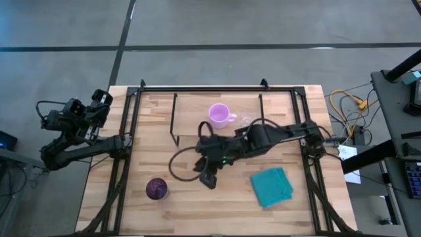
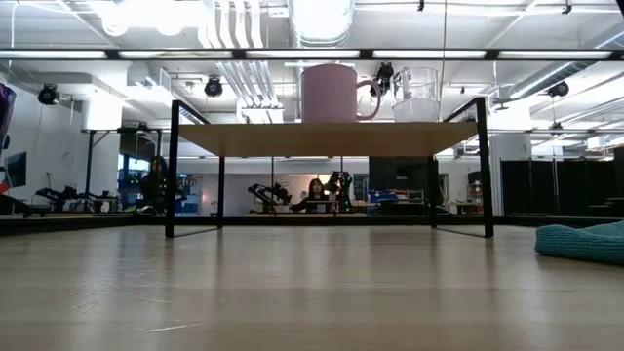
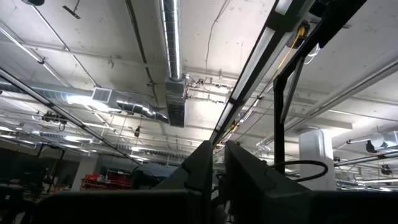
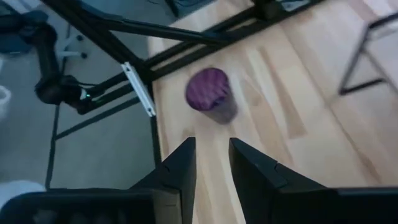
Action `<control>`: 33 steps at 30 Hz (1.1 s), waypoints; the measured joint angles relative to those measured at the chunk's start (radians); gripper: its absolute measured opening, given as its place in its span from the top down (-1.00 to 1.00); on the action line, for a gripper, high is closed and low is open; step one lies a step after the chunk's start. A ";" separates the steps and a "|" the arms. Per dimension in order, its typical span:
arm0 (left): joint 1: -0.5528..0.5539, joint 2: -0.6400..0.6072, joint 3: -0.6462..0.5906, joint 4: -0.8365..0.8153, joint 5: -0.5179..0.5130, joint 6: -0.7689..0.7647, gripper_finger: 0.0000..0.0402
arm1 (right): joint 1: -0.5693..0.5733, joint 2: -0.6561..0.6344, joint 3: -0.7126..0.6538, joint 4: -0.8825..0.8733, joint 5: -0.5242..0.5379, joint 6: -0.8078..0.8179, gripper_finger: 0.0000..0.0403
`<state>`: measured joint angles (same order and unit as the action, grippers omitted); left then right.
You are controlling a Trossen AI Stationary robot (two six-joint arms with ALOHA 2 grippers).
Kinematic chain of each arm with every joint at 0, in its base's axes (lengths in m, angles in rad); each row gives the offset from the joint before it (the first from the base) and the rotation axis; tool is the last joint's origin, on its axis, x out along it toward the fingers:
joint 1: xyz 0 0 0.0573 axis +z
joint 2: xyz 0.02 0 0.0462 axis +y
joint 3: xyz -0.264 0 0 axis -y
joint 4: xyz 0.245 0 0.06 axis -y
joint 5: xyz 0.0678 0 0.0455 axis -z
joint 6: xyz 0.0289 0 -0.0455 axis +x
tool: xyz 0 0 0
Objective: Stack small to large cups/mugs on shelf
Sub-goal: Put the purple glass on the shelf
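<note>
The dark purple tumbler [image 1: 156, 189] stands upright on its base on the table near the front left; it also shows in the right wrist view [image 4: 210, 90]. The light pink mug [image 1: 220, 114] [image 2: 331, 93] and the tiny clear glass cup [image 1: 247, 122] [image 2: 416, 95] stand side by side on the shelf's top board [image 2: 322, 138]. My right gripper [image 1: 208, 181] [image 4: 212, 155] hovers mid-table, right of the tumbler, pointing at it with a narrow gap between its fingers and holding nothing. My left gripper [image 3: 217, 162] is parked off the table's left edge, shut, pointing up.
A teal cloth [image 1: 272, 186] [image 2: 585, 242] lies folded on the table's front right. Black frame rails [image 1: 125, 164] run along the left, right and far sides of the table. Bare wood lies between my right gripper and the tumbler.
</note>
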<state>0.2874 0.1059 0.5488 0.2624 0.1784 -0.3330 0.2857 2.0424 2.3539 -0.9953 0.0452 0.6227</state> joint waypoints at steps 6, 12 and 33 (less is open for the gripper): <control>0.000 0.000 0.000 0.000 0.000 0.000 0.85 | 0.005 0.039 -0.001 0.027 -0.046 0.017 0.59; 0.000 0.000 0.000 0.030 0.000 0.000 0.85 | 0.005 0.036 -0.002 0.037 -0.074 0.024 0.59; 0.000 0.060 0.050 -0.303 0.296 -0.267 0.85 | 0.004 0.035 -0.002 0.042 -0.071 0.023 0.57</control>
<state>0.2874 0.1657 0.5987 -0.0403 0.4746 -0.5998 0.2897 2.0773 2.3524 -0.9536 -0.0258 0.6460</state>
